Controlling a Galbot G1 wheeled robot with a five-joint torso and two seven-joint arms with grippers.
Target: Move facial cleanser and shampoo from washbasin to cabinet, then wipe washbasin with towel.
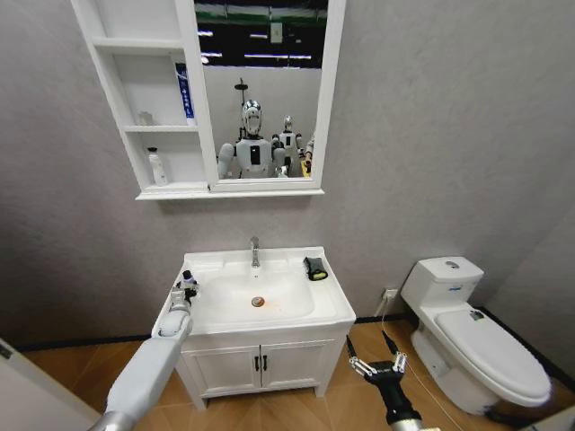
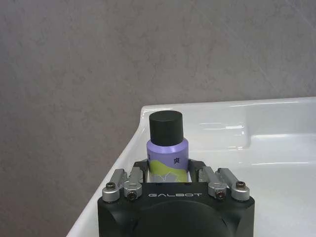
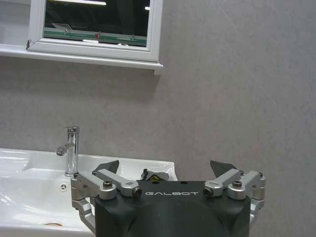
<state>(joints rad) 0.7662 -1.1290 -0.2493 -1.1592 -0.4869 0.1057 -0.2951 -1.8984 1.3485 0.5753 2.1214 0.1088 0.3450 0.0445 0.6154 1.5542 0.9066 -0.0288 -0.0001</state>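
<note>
**Ada:** At the washbasin's [image 1: 337, 310] left rim, the left claw [image 1: 184, 292] sits around a small bottle [image 2: 167, 150] with a black cap and a lilac-and-green label. Does it have it?

**Ben:** From the left wrist view I'd say not yet: the bottle stands upright between the fingers, which are drawing in towards its sides, with the cap rising clear above them. I judge that still closing on the bottle. Which of the two products it is, I can't read from the label.

**Ada:** And the way to go?

**Ben:** That's the relation that matters. The cabinet [image 1: 148, 135] hangs on the wall above and behind the basin, on the left side beside the mirror [image 1: 260, 90], so from the left claw it lies straight up and a little forward. The bottle's long axis is vertical already, which suits standing it on a shelf. A white bottle [image 1: 157, 166] occupies the lowest shelf and a blue-and-white tube [image 1: 183, 90] the middle one.

**Ada:** The right arm?

**Ben:** The right claw [image 1: 377, 365] is held above the basin's height, in front of its right end, near the toilet [image 1: 467, 332], fingers spread apart, holding nothing. The left arm is clearly nearer the shelves.

**Ada:** The towel?

**Ben:** The towel [image 1: 315, 268] lies on the basin's back right corner, well apart from both claws but nearer the right one.
</note>
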